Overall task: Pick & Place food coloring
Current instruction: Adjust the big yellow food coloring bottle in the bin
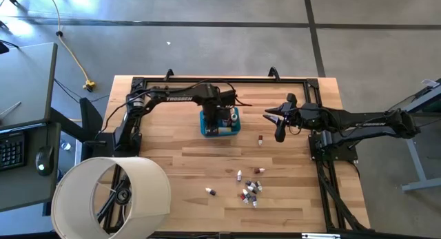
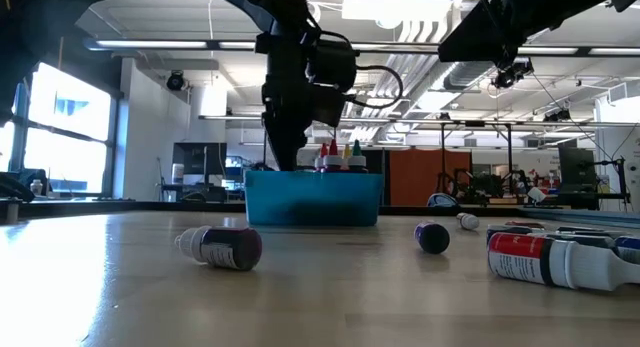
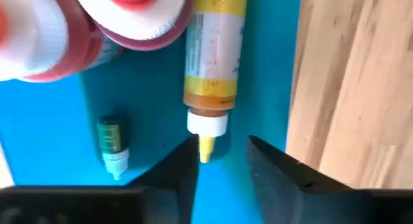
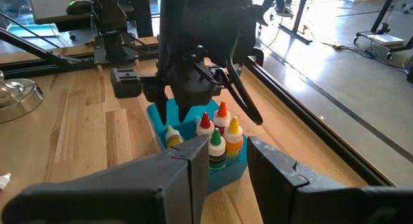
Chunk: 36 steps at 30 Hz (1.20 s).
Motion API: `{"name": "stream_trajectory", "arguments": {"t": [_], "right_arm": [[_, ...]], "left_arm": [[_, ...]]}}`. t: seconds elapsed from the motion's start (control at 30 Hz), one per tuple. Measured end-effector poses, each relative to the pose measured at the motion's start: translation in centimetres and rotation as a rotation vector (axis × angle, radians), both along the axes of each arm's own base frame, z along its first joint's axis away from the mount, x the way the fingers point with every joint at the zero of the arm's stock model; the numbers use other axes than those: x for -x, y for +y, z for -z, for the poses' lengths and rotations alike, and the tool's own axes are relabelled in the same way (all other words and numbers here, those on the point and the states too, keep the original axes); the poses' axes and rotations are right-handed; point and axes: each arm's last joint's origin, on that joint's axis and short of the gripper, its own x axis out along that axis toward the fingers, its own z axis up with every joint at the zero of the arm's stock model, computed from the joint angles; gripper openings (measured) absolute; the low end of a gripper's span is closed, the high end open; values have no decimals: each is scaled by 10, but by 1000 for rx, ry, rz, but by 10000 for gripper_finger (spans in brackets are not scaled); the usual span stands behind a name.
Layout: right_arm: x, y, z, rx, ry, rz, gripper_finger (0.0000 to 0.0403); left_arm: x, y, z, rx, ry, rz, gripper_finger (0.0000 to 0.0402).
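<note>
Bottles of food coloring (image 4: 216,135) stand in the blue tub (image 1: 220,122); my left hand (image 3: 222,162), fingers apart, hovers inside over a yellow bottle (image 3: 211,59), seemingly lying flat. Others litter the bench (image 1: 172,170).

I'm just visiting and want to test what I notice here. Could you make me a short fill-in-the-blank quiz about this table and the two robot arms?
1. The left hand hangs over a tub whose colour is ____.
2. Between that hand's fingers shows the tip of a bottle whose colour is ____.
3. The right hand holds ____.
4. The loose bottles lie on a table made of ____.

Missing words: blue; yellow; nothing; wood
</note>
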Motion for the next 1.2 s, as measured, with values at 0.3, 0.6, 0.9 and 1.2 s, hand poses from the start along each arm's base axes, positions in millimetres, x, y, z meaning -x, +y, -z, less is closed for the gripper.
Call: {"name": "stream_trajectory", "arguments": {"t": [0.3, 0.6, 0.9, 1.2], "right_arm": [[0, 0, 0, 0, 1, 0, 99], [0, 0, 0, 0, 2, 0, 99], [0, 0, 0, 0, 3, 0, 99], [0, 0, 0, -1, 3, 0, 99]], "left_arm": [[3, -5, 21, -38, 9, 7, 212], [-1, -4, 27, -5, -60, 12, 209], [2, -5, 28, 0, -22, -7, 209], [4, -5, 28, -26, 12, -69, 209]]}}
